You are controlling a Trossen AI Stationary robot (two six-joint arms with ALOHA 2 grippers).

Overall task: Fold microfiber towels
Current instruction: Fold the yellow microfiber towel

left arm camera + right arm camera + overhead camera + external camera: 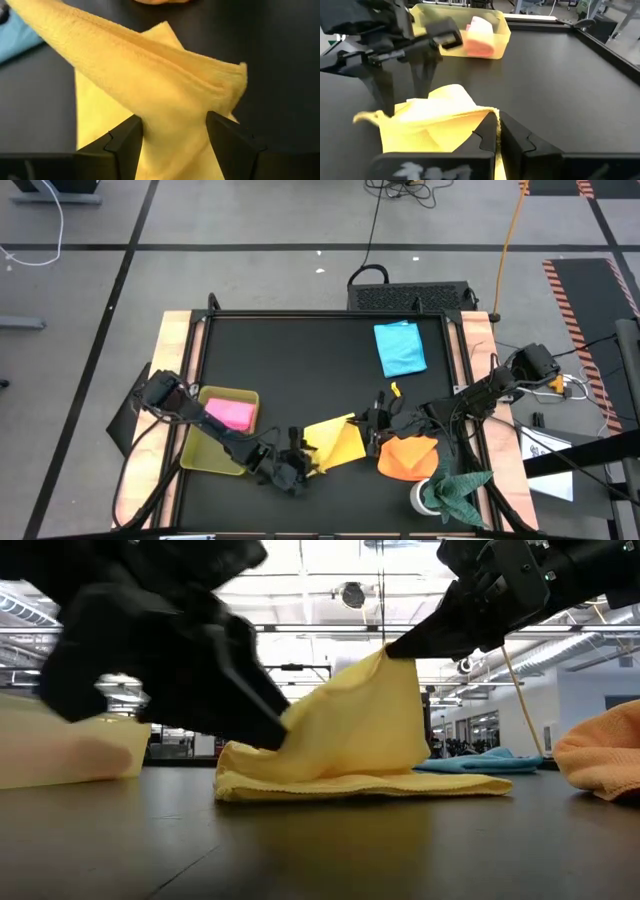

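The yellow towel (338, 442) lies near the table's front middle, one corner pulled up into a peak (380, 665). My right gripper (499, 131) is shut on that corner. My left gripper (175, 137) is open at the towel's left side. Its two fingers (125, 145) stand on either side of the raised fold (175, 100). An orange towel (408, 456) lies bunched just right of the yellow one. A light blue towel (400, 348) lies flat at the far right. A folded pink towel (230, 414) rests inside the yellow-green tray (205, 452). My right gripper pinches the yellow towel's raised corner (491, 114) between its two fingers, reaching in from the table's right and slanting slightly down. The corner is lifted clear and the cloth runs down from it as a ridge. The towel's lower part (360, 785) stays on the table. My left gripper's open fingers flank the raised fold; whether they touch it I cannot tell.
A green-leaved plant in a white pot stands at the near right corner. The tray (502, 37) stands at the near left beside my left arm. Raised black rails (175, 380) border the black tabletop. Bare black surface lies in the table's far middle (300, 360).
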